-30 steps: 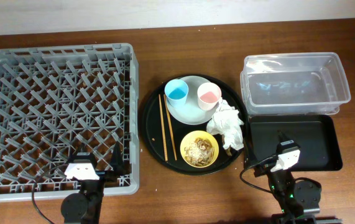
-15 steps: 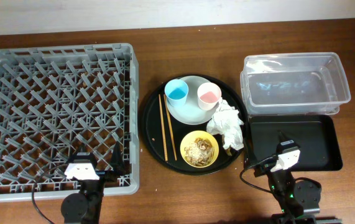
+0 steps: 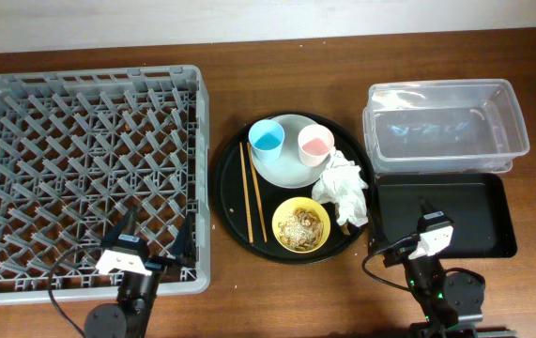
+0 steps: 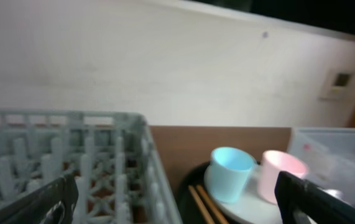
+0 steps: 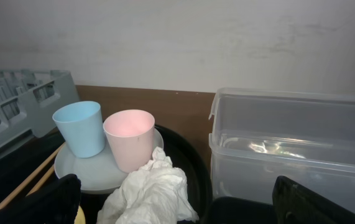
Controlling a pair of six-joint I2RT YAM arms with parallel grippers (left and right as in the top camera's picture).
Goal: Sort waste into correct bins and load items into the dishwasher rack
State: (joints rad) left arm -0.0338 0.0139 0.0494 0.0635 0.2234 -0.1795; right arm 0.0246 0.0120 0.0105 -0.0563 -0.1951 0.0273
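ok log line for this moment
left gripper: open, holding nothing | right gripper: open, holding nothing | napkin: on round tray | scraps: in yellow bowl

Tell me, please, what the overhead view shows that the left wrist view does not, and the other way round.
Only the overhead view shows the yellow bowl with the food scraps, and the right claw. Only the left wrist view shows the small box mounted on the wall. Both show the dishwasher rack, the blue cup, the pink cup, the plate and the chopsticks.
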